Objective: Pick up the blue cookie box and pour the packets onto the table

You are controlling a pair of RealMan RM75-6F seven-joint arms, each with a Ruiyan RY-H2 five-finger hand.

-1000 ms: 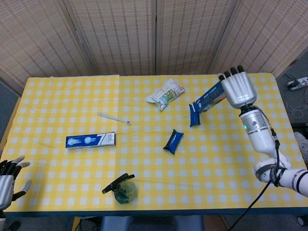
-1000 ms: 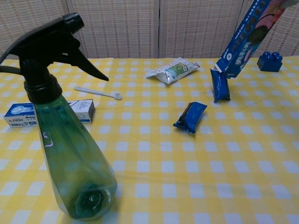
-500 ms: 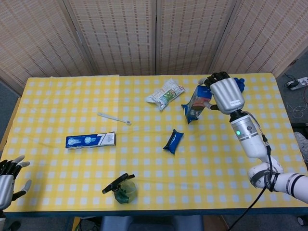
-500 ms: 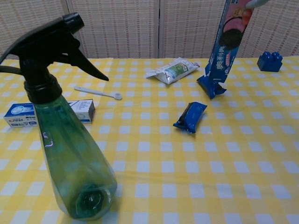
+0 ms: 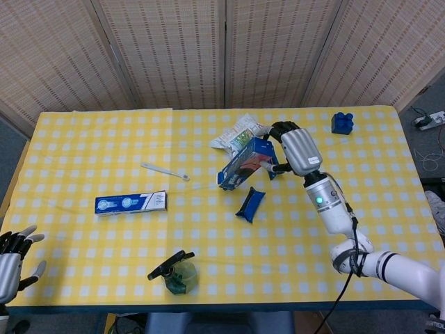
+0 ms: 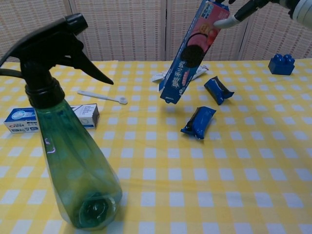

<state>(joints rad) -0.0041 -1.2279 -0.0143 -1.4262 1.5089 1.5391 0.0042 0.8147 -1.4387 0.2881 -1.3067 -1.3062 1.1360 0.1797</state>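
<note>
My right hand (image 5: pixel 295 145) grips the blue cookie box (image 5: pixel 243 164) by its upper end and holds it tilted above the table, open end down and to the left (image 6: pixel 187 56). Two dark blue packets lie on the yellow checked tablecloth (image 5: pixel 90 153): one (image 5: pixel 250 204) below the box, also seen in the chest view (image 6: pixel 199 122), and another (image 6: pixel 218 90) to its right, mostly hidden behind the box and hand in the head view. My left hand (image 5: pixel 12 260) stays at the table's near left corner, fingers apart, holding nothing.
A green spray bottle (image 5: pixel 176 272) stands at the front edge and fills the chest view's left (image 6: pixel 68 136). A toothpaste box (image 5: pixel 131 202), white spoon (image 5: pixel 164 170), silver snack bag (image 5: pixel 233 137) and blue toy brick (image 5: pixel 341 122) lie around.
My right hand has swung the cookie box leftward over the table's middle. The second packet dropped free of the box and now lies on the cloth.
</note>
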